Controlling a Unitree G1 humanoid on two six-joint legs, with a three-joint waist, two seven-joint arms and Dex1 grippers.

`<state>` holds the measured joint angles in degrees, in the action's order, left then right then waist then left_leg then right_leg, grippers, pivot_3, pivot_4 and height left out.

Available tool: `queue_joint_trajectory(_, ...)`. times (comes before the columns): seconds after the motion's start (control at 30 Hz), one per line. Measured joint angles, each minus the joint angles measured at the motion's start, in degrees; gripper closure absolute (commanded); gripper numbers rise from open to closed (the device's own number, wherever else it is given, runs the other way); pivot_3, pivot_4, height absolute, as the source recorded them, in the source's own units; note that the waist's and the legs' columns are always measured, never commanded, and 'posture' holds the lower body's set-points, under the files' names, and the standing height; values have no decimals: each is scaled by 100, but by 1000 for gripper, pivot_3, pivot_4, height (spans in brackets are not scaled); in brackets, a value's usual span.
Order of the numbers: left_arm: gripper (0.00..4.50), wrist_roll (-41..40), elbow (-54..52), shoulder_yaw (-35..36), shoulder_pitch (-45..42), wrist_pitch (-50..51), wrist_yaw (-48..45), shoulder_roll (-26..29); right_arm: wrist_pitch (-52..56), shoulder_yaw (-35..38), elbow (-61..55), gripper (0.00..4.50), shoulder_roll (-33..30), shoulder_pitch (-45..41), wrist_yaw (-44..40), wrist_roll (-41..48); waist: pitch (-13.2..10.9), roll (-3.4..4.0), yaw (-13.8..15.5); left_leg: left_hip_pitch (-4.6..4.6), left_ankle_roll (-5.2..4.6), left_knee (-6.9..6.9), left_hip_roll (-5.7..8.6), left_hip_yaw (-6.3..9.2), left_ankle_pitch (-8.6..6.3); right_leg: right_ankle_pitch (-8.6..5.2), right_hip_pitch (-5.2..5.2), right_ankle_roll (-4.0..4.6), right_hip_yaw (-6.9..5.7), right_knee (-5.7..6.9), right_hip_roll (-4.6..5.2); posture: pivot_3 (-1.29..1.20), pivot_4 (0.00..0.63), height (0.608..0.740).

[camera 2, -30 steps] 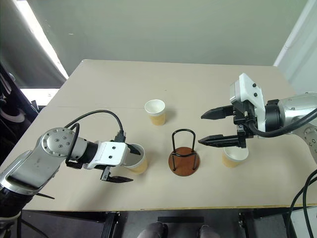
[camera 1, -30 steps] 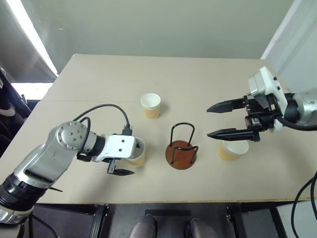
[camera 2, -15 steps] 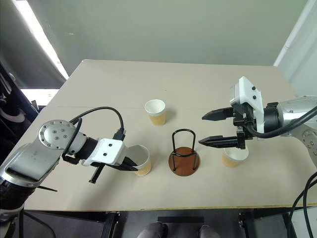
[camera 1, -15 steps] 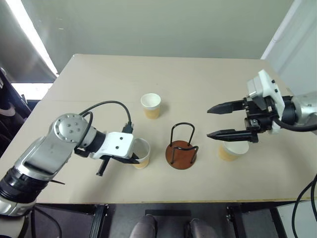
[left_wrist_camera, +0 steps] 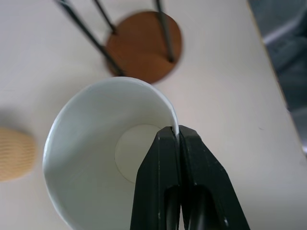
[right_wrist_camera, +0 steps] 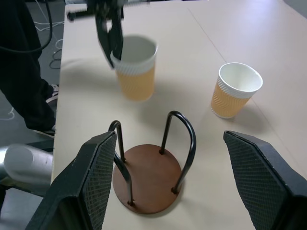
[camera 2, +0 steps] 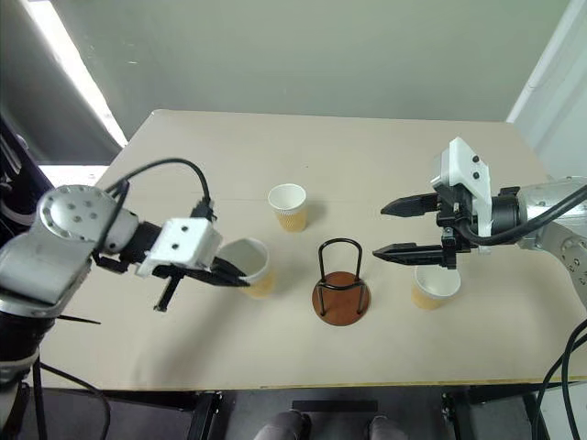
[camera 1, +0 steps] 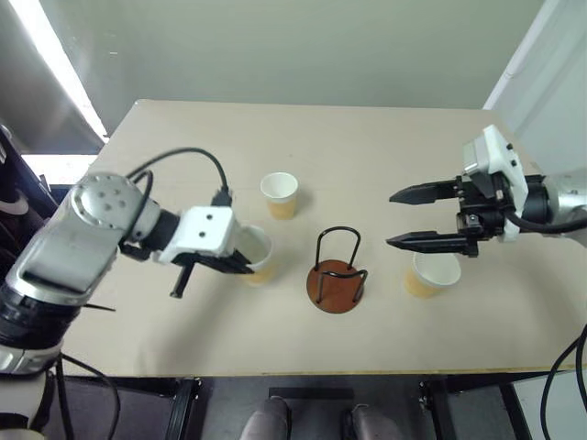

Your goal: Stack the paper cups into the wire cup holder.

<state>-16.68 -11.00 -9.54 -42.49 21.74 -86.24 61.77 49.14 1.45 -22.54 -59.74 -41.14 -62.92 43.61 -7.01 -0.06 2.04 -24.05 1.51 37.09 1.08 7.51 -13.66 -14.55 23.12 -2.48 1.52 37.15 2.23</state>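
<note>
Now, left gripper [camera 2: 234, 273] pinched on a paper cup's [camera 2: 249, 266] rim, cup upright; the wire cup holder [camera 2: 341, 284] sits just to its right on the table. Right gripper [camera 2: 394, 229] hangs spread, empty, above another cup [camera 2: 433, 286].

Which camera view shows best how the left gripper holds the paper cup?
The left wrist view: the left gripper is shut on the paper cup, pinching its rim between the fingers. The eye views show this cup beside the wire cup holder; the right wrist view shows it from the side.
</note>
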Motion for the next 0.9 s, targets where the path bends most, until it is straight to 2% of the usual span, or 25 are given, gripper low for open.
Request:
queue_joint_trajectory(0.23, 4485, -357, 760, 36, -1063, 295, -236, -394, 52, 102, -46, 870, -134, 160, -19, 19, 0, -1, 24, -8, -5, 3, 0, 0, -1, 1, -1, -2, -1, -5, 0, 0, 150, 740)
queue_joint_trajectory(0.47, 4485, -841, 843, 5, -1863, 712, -393, -792, 41, 356, -299, 870, -483, 791, -197, 43, 0, 0, 24, -19, -12, 4, -1, -3, -5, 6, 0, -11, 0, -7, 1, 0, 150, 740)
queue_joint_trajectory(0.77, 4485, -1252, 945, -649, -2516, 840, -419, -1240, 29, 872, -534, 870, -664, 1096, -99, 77, 0, 0, 26, -20, -19, 18, 0, -4, -4, 9, -1, -19, 1, -15, 1, 0, 150, 740)
queue_joint_trajectory(0.9, 4500, -1314, 1100, -998, -2679, 704, -421, -1388, 219, 1099, -707, 23, -693, 1289, 17, 254, 0, 0, 36, -22, -21, 24, 0, -4, -5, 9, -2, -23, 1, -15, 1, 0, 150, 740)
